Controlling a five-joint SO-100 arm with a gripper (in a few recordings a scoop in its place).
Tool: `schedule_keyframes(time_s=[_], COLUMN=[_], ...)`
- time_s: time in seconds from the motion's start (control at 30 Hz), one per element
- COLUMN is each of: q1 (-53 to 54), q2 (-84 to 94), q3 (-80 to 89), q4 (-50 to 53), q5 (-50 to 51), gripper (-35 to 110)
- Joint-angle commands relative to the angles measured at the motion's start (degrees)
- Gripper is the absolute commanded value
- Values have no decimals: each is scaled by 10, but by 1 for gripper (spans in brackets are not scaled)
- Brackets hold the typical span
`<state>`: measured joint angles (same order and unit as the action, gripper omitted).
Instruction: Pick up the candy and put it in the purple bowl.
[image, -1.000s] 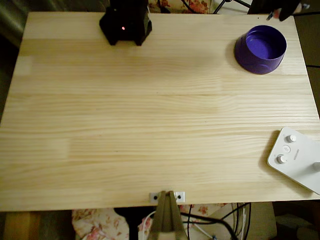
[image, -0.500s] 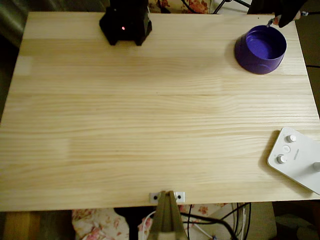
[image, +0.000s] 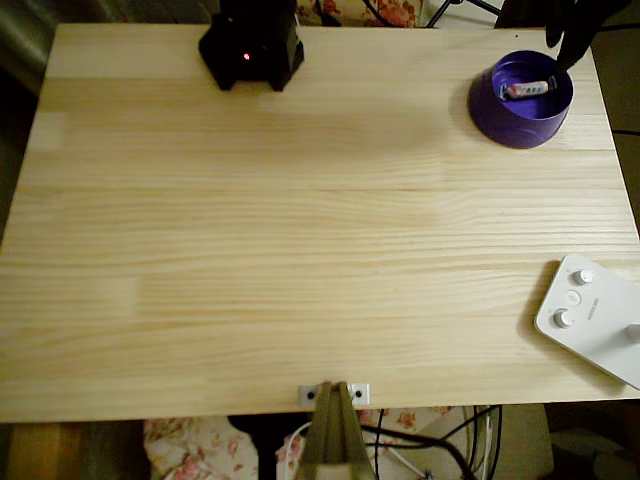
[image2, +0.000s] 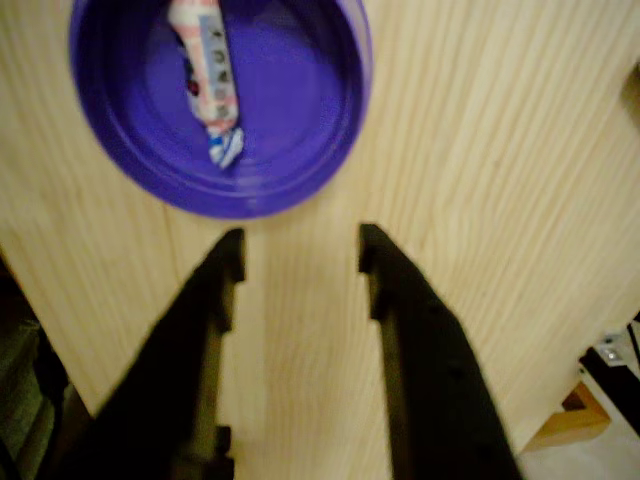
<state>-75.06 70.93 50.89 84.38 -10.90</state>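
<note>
Candy (image2: 207, 82) sits inside purple bowl (image2: 330, 150); my gripper (image2: 300, 262) is spread wide & empty, so I'd lift straight w/o nudging the rim.

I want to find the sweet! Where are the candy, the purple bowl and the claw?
Small pink wrapped candy (image2: 205, 75), wrist view, middle of its wrapper.
Round purple plastic bowl (image: 500, 122), overhead view, its outer wall.
Black two-finger claw (image2: 298, 255), wrist view, midway between its tips.

Pale wood surface (image: 300, 250), visible grain, matt. Smooth purple plastic bowl (image2: 300, 150), slight sheen. Crinkled candy (image2: 207, 75) wrapper. Matt black jaws. White plastic device (image: 590, 320).
</note>
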Motion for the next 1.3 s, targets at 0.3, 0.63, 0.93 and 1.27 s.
schedule_keyframes(time_s=[0.3,0.63,0.93,1.27], q1=[43,137,265,451], q2=[82,167,295,415], q3=[-51,-20,97,230], q4=[47,107,159,175], q5=[-11,-17,-20,-40], gripper=[7,1,0,0])
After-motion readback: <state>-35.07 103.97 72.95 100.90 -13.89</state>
